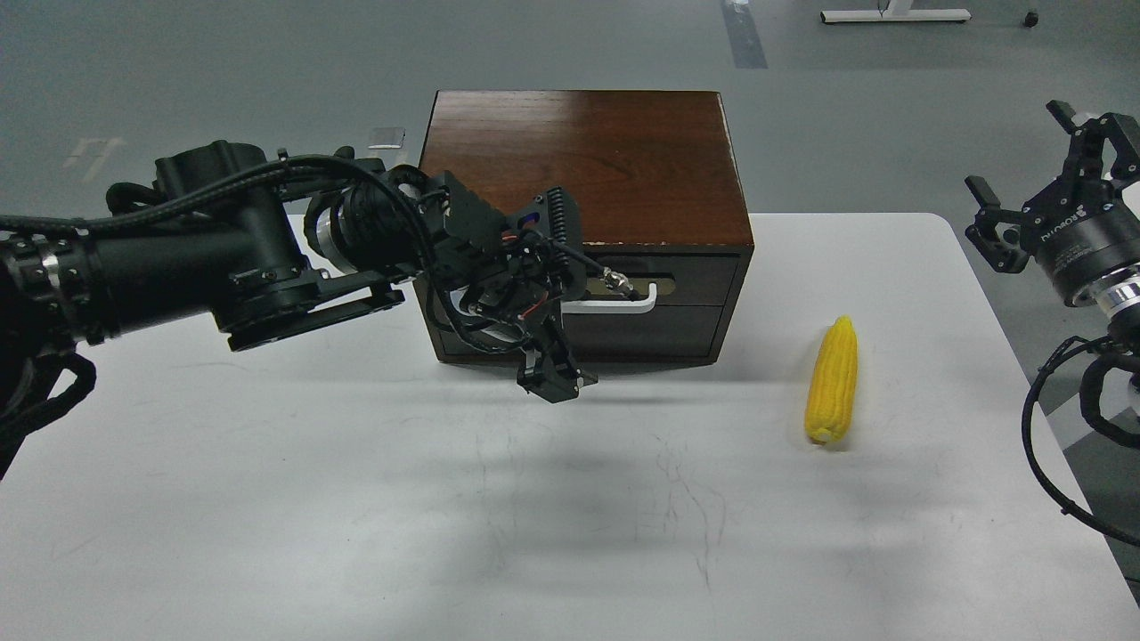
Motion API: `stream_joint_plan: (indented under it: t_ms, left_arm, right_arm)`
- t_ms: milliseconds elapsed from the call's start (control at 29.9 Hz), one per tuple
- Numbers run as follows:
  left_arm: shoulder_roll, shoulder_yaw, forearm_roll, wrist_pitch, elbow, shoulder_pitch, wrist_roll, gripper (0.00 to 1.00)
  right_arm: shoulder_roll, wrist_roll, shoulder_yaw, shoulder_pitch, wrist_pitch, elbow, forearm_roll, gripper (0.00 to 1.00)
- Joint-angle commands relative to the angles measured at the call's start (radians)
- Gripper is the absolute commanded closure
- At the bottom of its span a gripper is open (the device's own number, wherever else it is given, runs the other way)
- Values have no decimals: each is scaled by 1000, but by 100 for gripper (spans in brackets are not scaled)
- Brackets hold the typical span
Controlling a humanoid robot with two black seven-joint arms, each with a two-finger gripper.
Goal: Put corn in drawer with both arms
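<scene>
The corn [832, 381] lies on the white table at the right, tip pointing away from me. The drawer [690, 280], with its white bar handle [623, 305], sits flush in the front of the reddish-topped box [588, 165]. My left gripper [554, 301] hangs in front of the handle's left end, with one ribbed finger [559, 214] above and the other finger [552, 381] below. It looks open and holds nothing I can see. It hides the left half of the drawer front. My right gripper [1024, 178] is open and empty, raised off the table's right edge, far from the corn.
The white table [356, 499] carries only the box and the corn. My left forearm [205, 267] spans the table's left side at box height. Black cables [1051, 445] hang at the right edge. Grey floor lies beyond.
</scene>
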Motion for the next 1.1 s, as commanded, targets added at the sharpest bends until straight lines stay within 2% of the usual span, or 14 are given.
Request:
stream_joint_plan:
  t_ms: [0, 267, 434, 802, 1069]
  left_arm:
    - [-3, 13, 0, 0, -7, 0, 0, 2]
    - [-15, 15, 0, 0, -26, 0, 0, 2]
    - [-9, 61, 0, 0, -80, -27, 0, 2]
    - [2, 68, 0, 0, -220, -62, 0, 2]
    - [5, 68, 0, 0, -264, -95, 0, 2]
  right_arm:
    - [0, 1, 0, 0, 0, 0, 0, 0]
    - [0, 1, 0, 0, 0, 0, 0, 0]
    - [0, 1, 0, 0, 0, -2, 0, 0]
    - [0, 1, 0, 0, 0, -13, 0, 0]
    - [0, 1, 0, 0, 0, -13, 0, 0]
